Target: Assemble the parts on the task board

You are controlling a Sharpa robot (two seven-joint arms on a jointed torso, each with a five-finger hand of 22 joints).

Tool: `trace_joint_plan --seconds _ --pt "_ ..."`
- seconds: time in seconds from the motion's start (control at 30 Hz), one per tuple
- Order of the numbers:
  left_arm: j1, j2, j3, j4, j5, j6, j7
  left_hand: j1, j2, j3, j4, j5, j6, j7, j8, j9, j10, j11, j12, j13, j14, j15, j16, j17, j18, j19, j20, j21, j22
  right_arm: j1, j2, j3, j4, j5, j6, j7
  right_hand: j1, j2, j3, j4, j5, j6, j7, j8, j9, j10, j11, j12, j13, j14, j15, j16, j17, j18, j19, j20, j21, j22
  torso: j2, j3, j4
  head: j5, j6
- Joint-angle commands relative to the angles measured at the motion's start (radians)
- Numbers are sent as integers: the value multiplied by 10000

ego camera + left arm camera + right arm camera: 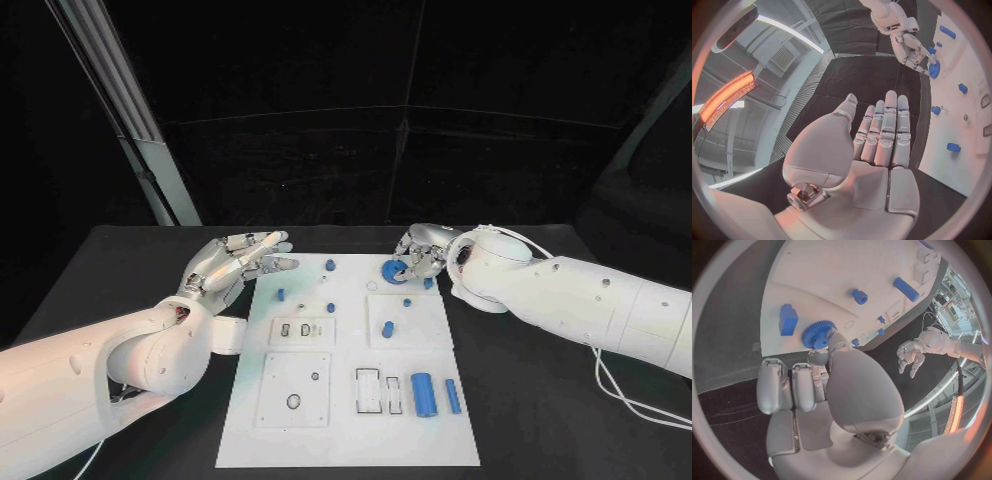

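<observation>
We see the right silver hand (420,255) at the far right corner of the white task board (346,440), its fingertips closed on a blue toothed gear wheel (392,270). In the right wrist view the thumb (837,342) lies against the rim of that gear (817,334) while the other fingers (772,387) are curled beside it; we cannot tell whether the gear is lifted or resting on the board. Just beside the gear, toward the board's right edge, stands a small blue block (428,282).

Our left silver hand (235,262) hovers over the black tabletop (87,290) just off the board's far left corner, fingers straight and slightly apart, holding nothing. The left wrist view shows its flat palm (879,150) with the fingers (889,127) extended side by side toward the board's edge.

Outward from the hands, small blue pegs stand on the far half of the board: one near the far edge (329,265), one on the left side (280,294), one in the middle (330,308), and a short blue cylinder (387,328) on a raised white square plate (410,322). On the near right portion lie a thick blue cylinder (424,394) and a thinner blue rod (451,396), side by side but apart, next to rectangular black-outlined slots (371,390). A square panel with a black ring (293,401) sits on the near left.
</observation>
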Motion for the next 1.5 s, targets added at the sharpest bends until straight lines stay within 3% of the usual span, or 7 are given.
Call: trace_joint_plan --seconds 0.03,0.17,0.3,0.63,0.8,1.13,1.5 --pt "11 7 5 2 -10 151 40 2 80 3 -43 -2 15 11 -47 -3 -53 2 -34 -12 -71 7 -53 10 64 -18 56 -54 -9 -53 14 -13 75 -559 -59 -47 240 159 310 -158 -888 217 -16 117 21 155 -16 281 289 479 14 91 91 -149 109 4 72 73 4 -2 -5 -1 -14" --pt "11 8 4 -3 -10 161 37 2 80 3 -43 -2 15 11 -47 -3 -53 2 -34 -12 -71 7 -53 10 64 -18 56 -54 -9 -119 47 -11 174 -1273 -509 -10 503 336 746 -396 -1548 618 -78 298 49 345 -78 695 722 495 -27 146 219 -172 178 -20 124 202 6 -2 -5 -8 -16" --pt "11 8 4 -6 -10 164 33 2 80 3 -43 -2 15 11 -47 -3 -53 2 -34 -12 -71 7 -53 10 64 -18 56 -54 -9 -177 75 -9 282 -1844 -972 104 577 375 1086 -514 -1586 885 -153 391 51 471 -138 958 1003 510 -71 188 323 -196 248 -56 172 323 5 -3 6 -8 -18" --pt "11 -4 3 1 -10 144 36 8 88 13 -57 -2 21 6 -50 -2 -44 -1 -38 -10 -72 6 -62 16 65 -19 56 -58 -14 -252 141 -4 899 -2046 -1800 518 -264 -125 1596 -296 -378 1158 -219 258 -34 729 -186 1458 1597 534 -120 250 481 -239 371 -112 261 535 -6 -5 10 76 -15" --pt "11 4 3 9 -10 144 37 8 88 13 -57 -2 21 6 -50 -2 -44 -1 -38 -10 -72 6 -62 16 65 -19 56 -58 -14 -257 294 0 1103 -2008 -2008 508 -427 -224 1696 -252 -171 1170 -217 192 -39 755 -187 1513 1687 535 -118 253 495 -242 381 -113 269 555 -2 -17 31 73 9" --pt "13 26 3 11 -10 144 33 8 88 13 -57 -2 21 6 -50 -2 -44 -1 -38 -10 -72 6 -62 16 65 -19 56 -58 -14 -256 1093 2 869 -2230 -2102 224 -511 -284 1793 -240 -34 1189 -218 149 -38 740 -186 1481 1689 530 -118 244 481 -240 376 -113 268 552 5 -14 29 215 -23" --pt "15 81 4 -9 -10 160 33 17 103 29 -75 -2 27 0 -55 -1 -37 -5 -44 -9 -71 5 -73 23 66 -18 56 -62 -21 -254 2044 -100 210 -2294 -1453 161 -554 -283 1824 -225 -27 1200 -215 137 -37 719 -183 1430 1654 526 -117 235 464 -242 380 -113 271 561 16 -18 38 290 -75"
